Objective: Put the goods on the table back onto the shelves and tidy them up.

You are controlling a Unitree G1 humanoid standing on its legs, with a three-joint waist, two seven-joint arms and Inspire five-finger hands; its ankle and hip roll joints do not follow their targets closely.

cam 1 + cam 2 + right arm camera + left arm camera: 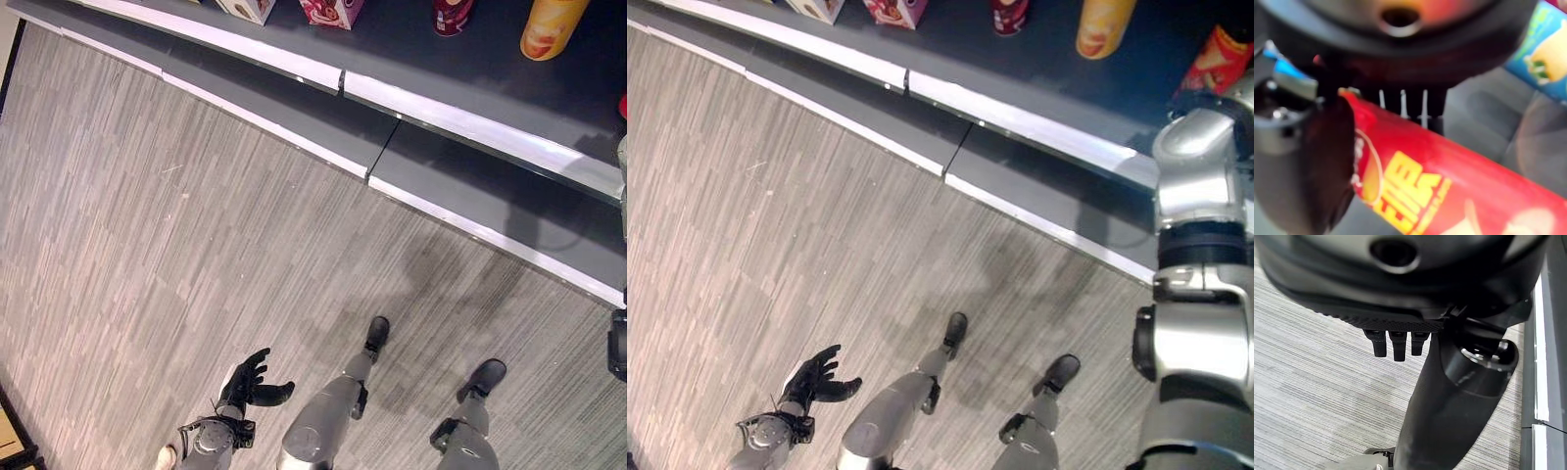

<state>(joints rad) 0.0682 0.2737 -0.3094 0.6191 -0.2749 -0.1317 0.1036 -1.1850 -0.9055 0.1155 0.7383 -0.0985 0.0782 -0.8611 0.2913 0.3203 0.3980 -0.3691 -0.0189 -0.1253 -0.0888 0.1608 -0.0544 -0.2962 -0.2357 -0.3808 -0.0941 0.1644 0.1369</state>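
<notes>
Red tube (pixel 1449 191) lies across the right hand (pixel 1308 161), seen close in the right wrist view: thumb on one side of it, fingers (pixel 1400 105) curled behind it, so the hand grips the tube. In the right eye view the tube's red end (pixel 1215 61) shows at the upper right, over the dark shelf (pixel 1058 78), just above the silver right arm; the hand itself is hidden there behind the arm.

The right wrist view also shows a blue packet (pixel 1542 58) past the tube, on the grey shelf surface. The head views do not show that packet.

Left eye view, along the shelf's top edge: a pale box (pixel 245 8), a pink box (pixel 331 10), a dark red can (pixel 451 15) and a yellow tube (pixel 552 26), standing apart in a row. A white strip (pixel 470 127) runs along the shelf's front edge, with a second, lower shelf (pixel 490 211) in front of it.

Left hand (pixel 250 382) hangs low over the grey striped floor (pixel 147 245), fingers relaxed and spread, holding nothing. The left wrist view confirms this: fingertips (pixel 1396 345) point down at bare floor, thumb apart from them.
</notes>
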